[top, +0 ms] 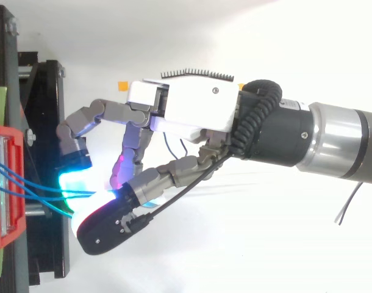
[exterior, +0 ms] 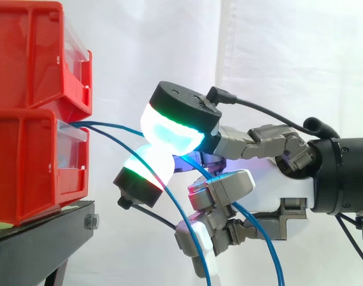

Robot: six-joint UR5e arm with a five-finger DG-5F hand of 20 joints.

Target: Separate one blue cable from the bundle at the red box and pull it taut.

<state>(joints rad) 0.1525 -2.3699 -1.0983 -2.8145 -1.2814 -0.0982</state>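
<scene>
The red bins (exterior: pixel 27 161) are sitting stacked at the left of the side view on the black stand (exterior: pixel 44 229), and the bundle of blue cables (top: pixel 36 194) is emerging from the front of the lower one. The hand (top: pixel 192 107) is reaching in from the right and is closing two glowing pads (exterior: pixel 175 128) against each other just right of the bins. Two blue cables are running from the bin front straight into that pinch, and they appear to be held there, while the hand's other fingers are curling loosely lower down at centre frame. The other strand is drooping away in front of the lower pad toward the bottom edge, but the separating step is not yet done. The step in hand is securing the grip; the pull is not yet made, since the held strands are still bowing slightly rather than lying straight. Next, the hand is going to need a firm pinch on just one cable and a steady draw toward the right of the frame, away from the bins — without snagging the loose strands.
</scene>
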